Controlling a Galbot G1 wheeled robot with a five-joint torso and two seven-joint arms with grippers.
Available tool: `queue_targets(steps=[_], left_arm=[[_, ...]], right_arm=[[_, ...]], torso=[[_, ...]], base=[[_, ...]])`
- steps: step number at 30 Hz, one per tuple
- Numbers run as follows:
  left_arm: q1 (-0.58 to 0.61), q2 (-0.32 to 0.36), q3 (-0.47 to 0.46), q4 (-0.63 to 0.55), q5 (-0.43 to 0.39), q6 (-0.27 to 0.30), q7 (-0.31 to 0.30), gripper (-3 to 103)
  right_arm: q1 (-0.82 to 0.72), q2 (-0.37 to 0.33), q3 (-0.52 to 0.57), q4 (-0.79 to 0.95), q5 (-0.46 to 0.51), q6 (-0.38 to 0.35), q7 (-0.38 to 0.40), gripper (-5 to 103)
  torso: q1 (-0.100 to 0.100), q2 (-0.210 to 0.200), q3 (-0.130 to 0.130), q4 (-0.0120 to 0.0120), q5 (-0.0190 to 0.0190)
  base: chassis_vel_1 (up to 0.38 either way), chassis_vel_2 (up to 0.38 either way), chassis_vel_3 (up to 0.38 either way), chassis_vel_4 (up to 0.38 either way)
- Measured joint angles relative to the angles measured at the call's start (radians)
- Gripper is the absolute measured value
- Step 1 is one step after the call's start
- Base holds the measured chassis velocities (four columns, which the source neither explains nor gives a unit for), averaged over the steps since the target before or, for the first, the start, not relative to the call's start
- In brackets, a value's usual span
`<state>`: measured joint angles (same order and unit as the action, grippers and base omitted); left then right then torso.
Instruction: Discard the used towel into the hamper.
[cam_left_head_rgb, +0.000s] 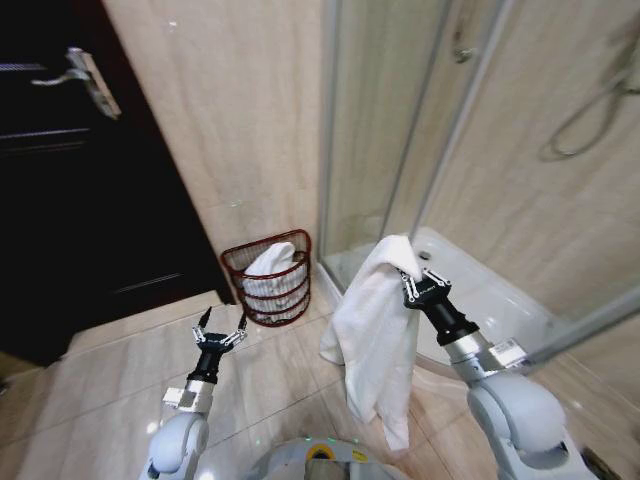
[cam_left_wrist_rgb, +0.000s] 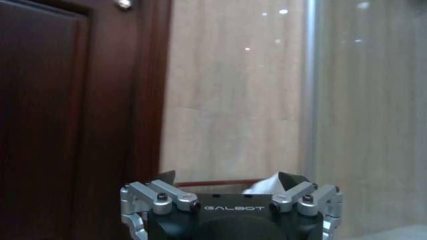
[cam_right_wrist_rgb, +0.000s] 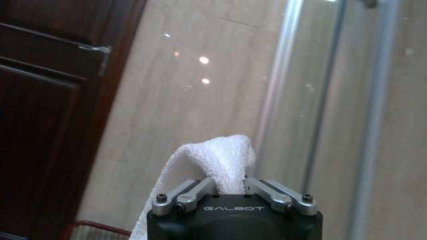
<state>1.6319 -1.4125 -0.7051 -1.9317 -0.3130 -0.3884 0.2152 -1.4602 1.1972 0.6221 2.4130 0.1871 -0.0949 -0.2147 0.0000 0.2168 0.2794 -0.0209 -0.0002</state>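
Towel (cam_left_head_rgb: 375, 330) pinched in right gripper (cam_left_head_rgb: 411, 283) fingers, hanging long beside shower tray (cam_left_head_rgb: 500, 300). Hamper (cam_left_head_rgb: 270, 272) at wall corner, already holding cloth. Left gripper (cam_left_head_rgb: 220, 330) fingers spread, idle near hamper. Risk: trailing end drapes over rim, misses.

The word "GALBOT" stands in pale capital letters on the black housing of the left gripper (cam_left_wrist_rgb: 230, 182), just behind its silver finger links, as the left wrist view shows. The same word "GALBOT" stands on the black housing of the right gripper (cam_right_wrist_rgb: 230, 187) in the right wrist view. In the head view a small white label (cam_left_head_rgb: 507, 350) sits on the right forearm; it may carry print, but none can be read.
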Motion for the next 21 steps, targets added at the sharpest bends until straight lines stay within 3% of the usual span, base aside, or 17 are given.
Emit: queue_targets(steps=[6, 10, 21], left_arm=[[-0.007, -0.001, -0.002, 0.003, 0.001, -0.004, -0.013, 100], [-0.022, -0.015, -0.001, 0.012, 0.018, -0.007, -0.054, 100], [-0.034, -0.037, -0.025, 0.004, 0.045, 0.041, -0.089, 100]], right_arm=[[0.013, 0.000, 0.001, -0.006, 0.003, -0.001, 0.001, 5], [0.027, 0.000, -0.002, -0.017, 0.005, -0.002, 0.001, 5], [0.070, 0.010, 0.005, -0.073, 0.018, 0.022, -0.012, 5]], torso=[[0.000, 0.000, 0.000, 0.0000, 0.0003], [0.000, 0.000, 0.000, 0.0000, 0.0001], [0.007, 0.027, 0.017, 0.0000, 0.0003]], base=[[0.129, 0.128, 0.121, 0.121], [0.119, 0.113, 0.114, 0.135], [0.038, 0.046, 0.043, 0.047]])
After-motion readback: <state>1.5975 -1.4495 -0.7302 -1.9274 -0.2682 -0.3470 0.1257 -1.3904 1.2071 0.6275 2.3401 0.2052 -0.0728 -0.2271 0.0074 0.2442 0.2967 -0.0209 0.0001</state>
